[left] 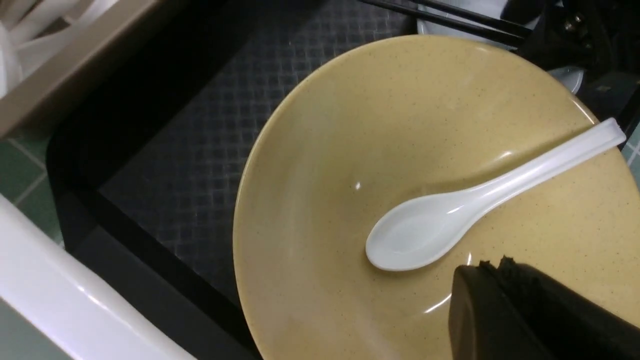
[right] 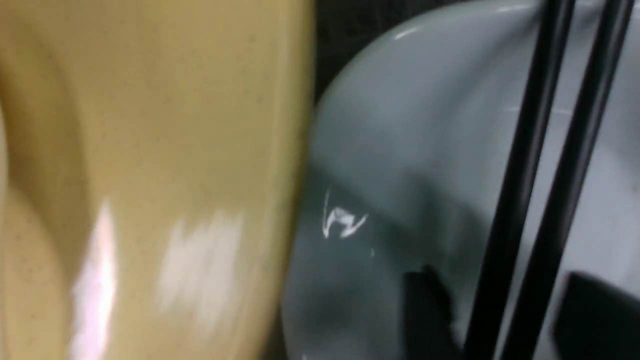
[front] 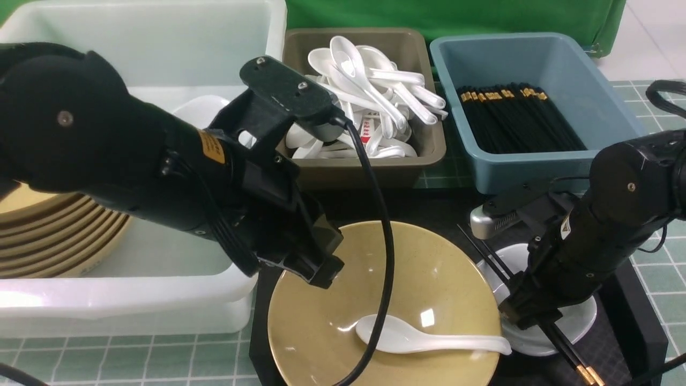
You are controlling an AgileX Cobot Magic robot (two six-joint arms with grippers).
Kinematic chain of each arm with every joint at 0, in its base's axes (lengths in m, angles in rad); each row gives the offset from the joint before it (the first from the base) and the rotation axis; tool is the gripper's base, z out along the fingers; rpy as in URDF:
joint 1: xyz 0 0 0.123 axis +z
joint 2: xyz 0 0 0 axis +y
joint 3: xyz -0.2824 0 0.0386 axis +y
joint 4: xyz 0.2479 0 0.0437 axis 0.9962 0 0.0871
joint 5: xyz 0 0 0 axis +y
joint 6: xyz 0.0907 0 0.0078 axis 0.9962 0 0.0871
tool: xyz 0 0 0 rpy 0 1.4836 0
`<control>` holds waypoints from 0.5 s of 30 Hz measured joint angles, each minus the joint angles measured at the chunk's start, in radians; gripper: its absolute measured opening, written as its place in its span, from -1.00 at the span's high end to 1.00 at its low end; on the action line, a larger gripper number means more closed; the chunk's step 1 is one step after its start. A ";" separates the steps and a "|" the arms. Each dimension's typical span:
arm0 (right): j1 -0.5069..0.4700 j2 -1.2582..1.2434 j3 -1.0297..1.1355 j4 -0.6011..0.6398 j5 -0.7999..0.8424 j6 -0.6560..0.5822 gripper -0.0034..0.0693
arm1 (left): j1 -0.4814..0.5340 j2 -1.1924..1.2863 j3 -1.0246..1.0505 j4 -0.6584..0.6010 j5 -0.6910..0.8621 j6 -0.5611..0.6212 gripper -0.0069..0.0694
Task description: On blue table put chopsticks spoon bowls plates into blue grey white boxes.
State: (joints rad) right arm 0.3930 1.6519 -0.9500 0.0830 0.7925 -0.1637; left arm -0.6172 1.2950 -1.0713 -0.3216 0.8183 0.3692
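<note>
A wide tan bowl sits on the black tray with a white spoon lying inside it. My left gripper hangs shut and empty over the bowl, a little apart from the spoon's scoop. To the right, a small white plate carries two black chopsticks laid across it. My right gripper is low over that plate and open. Its fingers stand on either side of the chopsticks with a gap on each side.
The large white box at the left holds a stack of tan bowls and a white dish. The grey-brown box holds several spoons, and the blue box holds several chopsticks. The black tray lies on the blue table.
</note>
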 joint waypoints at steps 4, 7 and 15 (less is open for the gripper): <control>0.000 -0.033 -0.016 0.001 0.044 0.010 0.48 | 0.000 0.000 -0.006 -0.001 0.000 0.000 0.85; 0.000 -0.099 -0.036 -0.003 0.123 0.010 0.47 | 0.000 0.004 -0.044 -0.001 0.000 0.000 0.85; -0.021 -0.201 -0.251 -0.077 0.157 0.033 0.47 | 0.000 0.131 -0.277 -0.001 -0.084 0.000 0.85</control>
State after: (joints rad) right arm 0.3716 1.4507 -1.2012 0.0063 0.9494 -0.1308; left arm -0.6172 1.4264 -1.3483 -0.3224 0.7345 0.3692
